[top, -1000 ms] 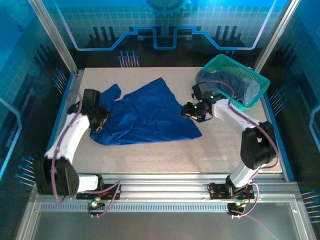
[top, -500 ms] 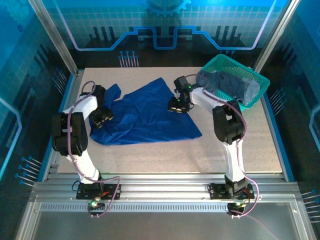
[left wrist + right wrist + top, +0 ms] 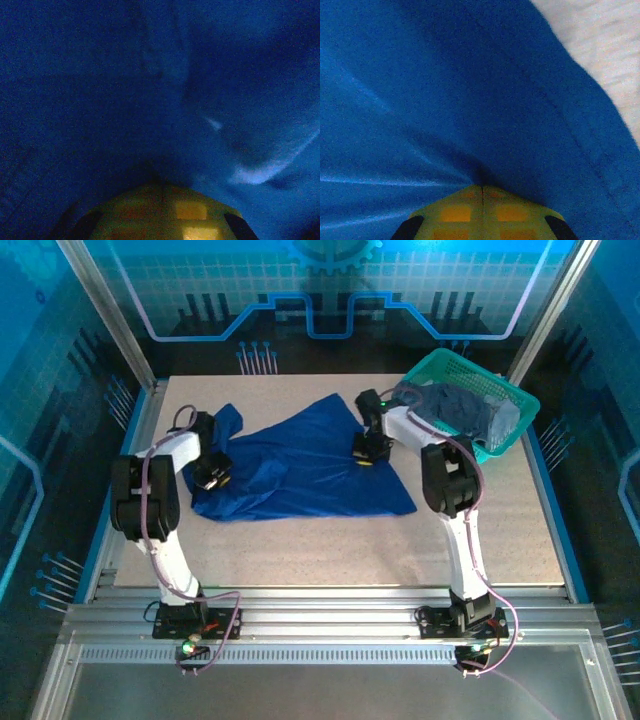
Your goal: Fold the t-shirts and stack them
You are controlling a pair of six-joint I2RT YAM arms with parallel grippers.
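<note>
the left gripper (image 3: 212, 478) is clamped shut on the left end of the blue t-shirt (image 3: 300, 465); the right gripper (image 3: 364, 454) is closed on its right edge.

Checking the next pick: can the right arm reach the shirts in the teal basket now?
Probably not yet: the right pincer is shut on the royal blue t-shirt, though the open basket sits close by.
</note>
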